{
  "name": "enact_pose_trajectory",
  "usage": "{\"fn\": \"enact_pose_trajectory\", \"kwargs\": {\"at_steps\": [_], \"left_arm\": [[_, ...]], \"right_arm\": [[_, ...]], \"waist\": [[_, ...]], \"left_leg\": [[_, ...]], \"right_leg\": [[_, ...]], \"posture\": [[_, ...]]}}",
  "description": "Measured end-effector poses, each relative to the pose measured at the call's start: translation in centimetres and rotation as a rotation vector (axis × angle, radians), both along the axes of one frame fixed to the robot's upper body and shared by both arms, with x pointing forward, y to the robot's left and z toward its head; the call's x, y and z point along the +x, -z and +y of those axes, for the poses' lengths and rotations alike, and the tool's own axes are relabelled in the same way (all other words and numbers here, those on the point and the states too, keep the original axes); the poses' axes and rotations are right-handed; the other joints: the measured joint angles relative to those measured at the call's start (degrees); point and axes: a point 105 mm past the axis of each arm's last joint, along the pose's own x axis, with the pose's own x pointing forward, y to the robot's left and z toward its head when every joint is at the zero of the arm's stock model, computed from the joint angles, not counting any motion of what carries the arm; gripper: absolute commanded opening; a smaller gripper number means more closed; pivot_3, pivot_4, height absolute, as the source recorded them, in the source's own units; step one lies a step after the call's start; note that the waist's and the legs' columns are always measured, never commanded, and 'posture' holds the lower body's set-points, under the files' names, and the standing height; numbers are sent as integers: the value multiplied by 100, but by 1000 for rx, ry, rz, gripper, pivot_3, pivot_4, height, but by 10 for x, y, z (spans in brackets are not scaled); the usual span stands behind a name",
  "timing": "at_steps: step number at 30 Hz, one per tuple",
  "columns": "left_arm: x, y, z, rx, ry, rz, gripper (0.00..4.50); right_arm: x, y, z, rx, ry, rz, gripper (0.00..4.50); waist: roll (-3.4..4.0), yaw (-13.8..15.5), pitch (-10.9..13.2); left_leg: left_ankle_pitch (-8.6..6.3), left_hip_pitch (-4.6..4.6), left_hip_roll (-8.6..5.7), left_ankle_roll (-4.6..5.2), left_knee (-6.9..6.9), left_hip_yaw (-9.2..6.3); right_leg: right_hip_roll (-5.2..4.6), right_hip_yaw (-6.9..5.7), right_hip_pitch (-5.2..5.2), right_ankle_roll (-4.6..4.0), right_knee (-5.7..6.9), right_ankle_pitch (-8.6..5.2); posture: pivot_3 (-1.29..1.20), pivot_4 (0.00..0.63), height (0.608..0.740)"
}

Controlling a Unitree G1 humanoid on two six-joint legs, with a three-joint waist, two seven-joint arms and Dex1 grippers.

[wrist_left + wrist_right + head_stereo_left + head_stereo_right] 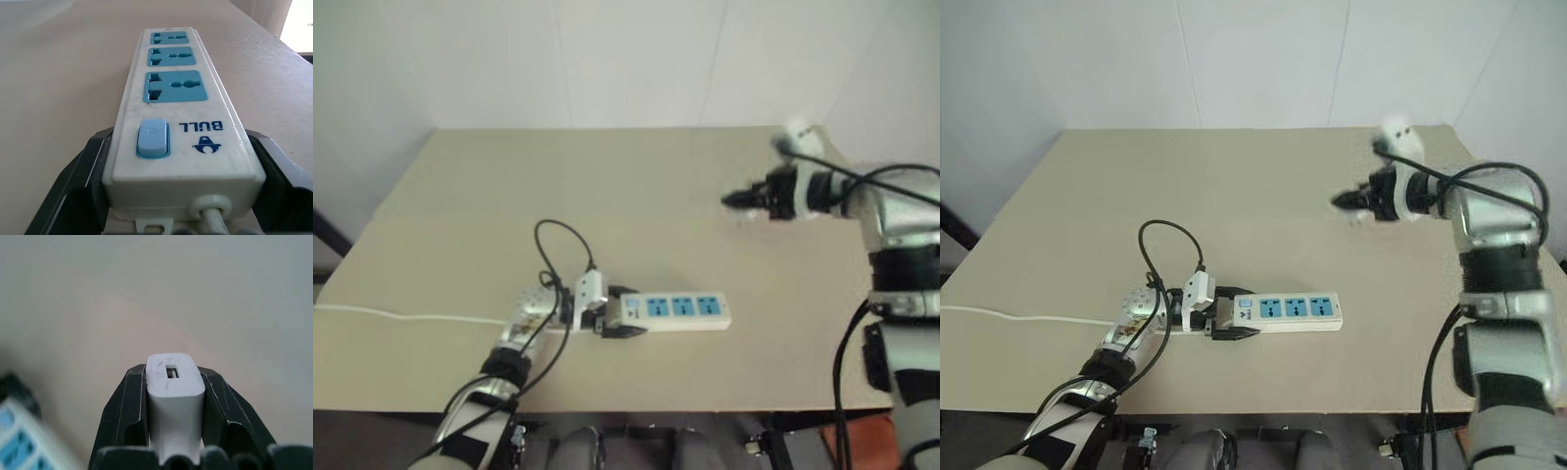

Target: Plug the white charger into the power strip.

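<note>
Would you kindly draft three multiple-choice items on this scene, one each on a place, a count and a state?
1. Where does the left gripper sit?
A. At the power strip's switch end
B. At its far end
C. Above the middle socket

2. How many blue socket faces has the power strip?
A. Two
B. Three
C. Four

3. What is the state of the right gripper?
A. Open, empty
B. Shut on the cord
C. Shut on the white charger

Answers: 1 A, its fingers flank the switch end; 2 B, three faces stand in a row; 3 C, the right wrist view shows both fingers clamping the charger.
</note>
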Motion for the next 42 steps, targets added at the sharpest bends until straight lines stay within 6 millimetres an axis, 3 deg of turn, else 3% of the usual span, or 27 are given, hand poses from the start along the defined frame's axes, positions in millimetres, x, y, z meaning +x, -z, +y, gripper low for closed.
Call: {"fn": "enact_pose_trajectory", "kwargs": {"at_steps": [5,9,13,17,23,29,42], "left_arm": [[2,0,0,6,6,5,3320],[1,1,1,10,7,8,3320],[2,2,4,20,2,11,3320],[2,2,4,22,1,15,3320],[2,3,7,33,-3,16,3320],[2,3,7,33,0,12,3320],[2,2,8,35,1,10,3320]], "right_arm": [[-8,25,25,303,-64,-122,1109],[-32,42,46,272,-203,-249,1109],[-70,66,81,290,-432,-240,1109],[-89,83,92,173,-583,-288,1109],[-82,112,89,138,-612,-236,1109],[-72,112,89,142,-618,-230,1109],[-76,121,102,150,-669,-205,1109]], "waist": [[-1,-9,0],[0,-41,0],[0,-76,0],[-1,-64,1],[-3,-73,3],[-3,-69,3],[-2,-69,4]], "left_leg": [[1,-1,-4,0,4,6],[1,6,-5,0,5,8],[1,24,-3,0,5,9],[1,45,-3,-1,6,7],[1,84,4,-1,-2,9],[1,85,5,-1,-6,8],[0,85,5,-1,-8,8]], "right_leg": [[0,14,-7,0,8,0],[0,14,-2,1,8,0],[1,17,4,2,1,-1],[4,15,27,4,-4,-4],[8,15,68,2,-19,-6],[8,15,68,2,-20,-6],[8,15,67,2,-22,-6]], "posture": [[0,150,740],[0,150,740],[0,150,740],[0,150,740],[0,150,740],[0,150,740],[0,150,740]]}}
